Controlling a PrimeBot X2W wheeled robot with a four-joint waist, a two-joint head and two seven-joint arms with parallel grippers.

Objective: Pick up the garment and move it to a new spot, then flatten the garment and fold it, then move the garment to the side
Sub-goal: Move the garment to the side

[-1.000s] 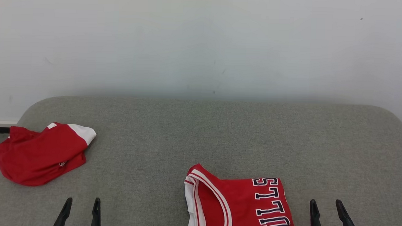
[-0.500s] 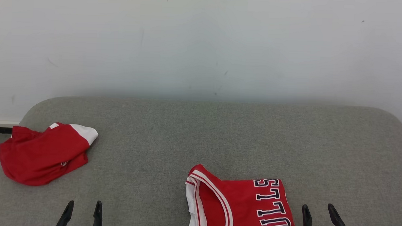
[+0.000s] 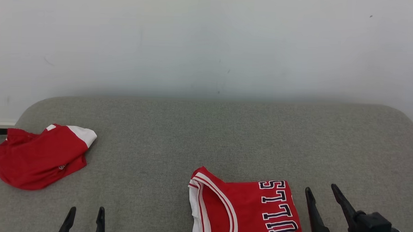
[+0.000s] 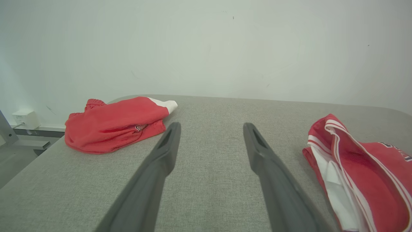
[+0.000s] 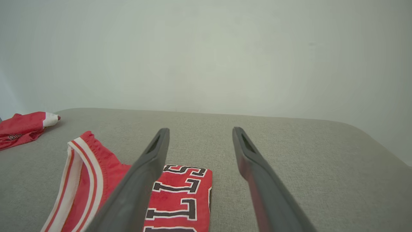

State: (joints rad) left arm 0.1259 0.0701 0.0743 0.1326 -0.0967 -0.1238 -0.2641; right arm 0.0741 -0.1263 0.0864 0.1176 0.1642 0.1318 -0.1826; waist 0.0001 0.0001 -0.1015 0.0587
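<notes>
**Both grippers wide, bunched jersey beside my right**

My right gripper [image 3: 320, 188] stands wide open and empty, its two dark fingers just beside the right edge of the jersey [image 3: 248, 206]. My left gripper [image 3: 87, 208] is spread just as wide and holds nothing, over bare cushion and well apart from either cloth.

The jersey lies near the front of the padded surface [image 3: 205, 136], between my grippers but much closer to the right one. It looks loosely bunched, not yet folded, so I judge that the step in hand is picking it up to move and flatten it. To do that well I should come in low at a loose edge and pinch every layer together. Otherwise the thin cloth may trail as it lifts.

The fabric is red, with white-and-red striped trim curving round an opening and dark block letters outlined in white. The surface is coarse grey weave with rounded corners. A crumpled red garment [image 3: 40, 156] with a white patch sits at the far left edge.
</notes>
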